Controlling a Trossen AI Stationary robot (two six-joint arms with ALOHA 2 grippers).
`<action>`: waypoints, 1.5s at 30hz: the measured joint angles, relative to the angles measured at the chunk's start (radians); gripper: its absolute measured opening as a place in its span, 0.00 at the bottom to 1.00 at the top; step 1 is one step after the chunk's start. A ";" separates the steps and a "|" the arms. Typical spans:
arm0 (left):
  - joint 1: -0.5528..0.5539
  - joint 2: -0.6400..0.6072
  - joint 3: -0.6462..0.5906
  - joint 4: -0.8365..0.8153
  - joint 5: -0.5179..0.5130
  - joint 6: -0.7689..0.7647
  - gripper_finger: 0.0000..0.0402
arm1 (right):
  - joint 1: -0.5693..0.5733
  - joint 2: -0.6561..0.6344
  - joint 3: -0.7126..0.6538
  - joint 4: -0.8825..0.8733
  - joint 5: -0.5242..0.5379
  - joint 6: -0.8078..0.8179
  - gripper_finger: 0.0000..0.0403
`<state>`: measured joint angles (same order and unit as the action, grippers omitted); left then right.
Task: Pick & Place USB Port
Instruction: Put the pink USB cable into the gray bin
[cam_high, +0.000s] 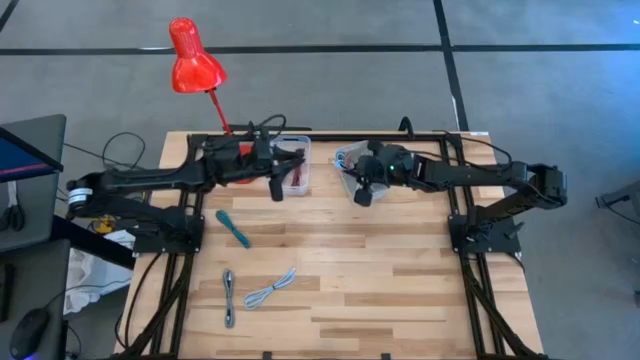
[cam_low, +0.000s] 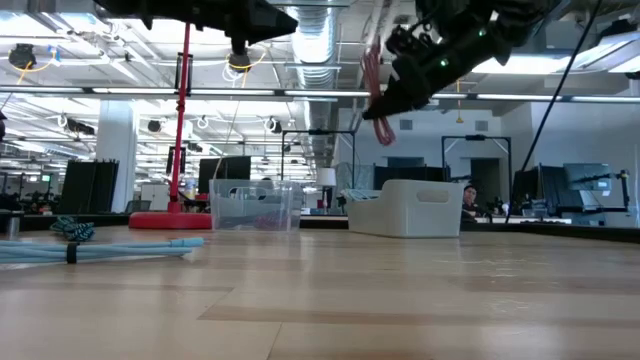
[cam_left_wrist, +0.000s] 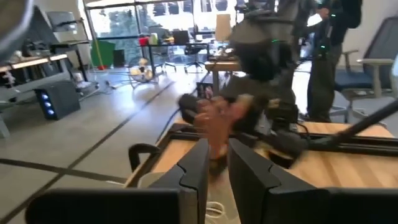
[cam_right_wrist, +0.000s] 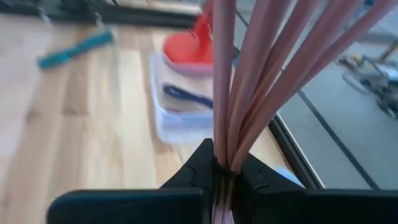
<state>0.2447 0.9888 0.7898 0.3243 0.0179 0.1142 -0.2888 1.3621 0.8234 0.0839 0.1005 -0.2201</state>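
While the right hand (cam_right_wrist: 222, 167) squeezed a bunch of pink cable (cam_right_wrist: 261, 74) high above the wooden table (cam_high: 400, 270), it needed to move over the clear plastic box (cam_right_wrist: 180, 118). The left hand (cam_left_wrist: 216, 163), fingers slightly apart, held nothing nearby.

Three cable bundles lie loose on the desk (cam_high: 400, 280): one teal (cam_high: 234, 228), one grey (cam_high: 229, 297), one light blue (cam_high: 271, 289). One pink bundle (cam_right_wrist: 261, 74) is held aloft. Two bins sit at the back, one clear (cam_high: 297, 168) and one white (cam_low: 410, 208), beside one red lamp (cam_high: 193, 58).
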 joint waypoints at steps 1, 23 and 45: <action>-0.006 -0.006 0.000 -0.008 0.000 -0.001 0.14 | -0.014 0.000 0.000 -0.018 0.001 0.000 0.03; -0.037 -0.009 0.000 -0.013 0.001 0.003 0.14 | -0.186 0.087 0.000 -0.279 0.002 0.096 0.03; -0.036 -0.008 0.000 -0.013 0.001 0.001 0.14 | -0.168 0.084 0.000 -0.212 0.001 0.102 0.14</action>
<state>0.2085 0.9806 0.7895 0.3115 0.0189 0.1154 -0.4571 1.4464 0.8234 -0.1279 0.1017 -0.1183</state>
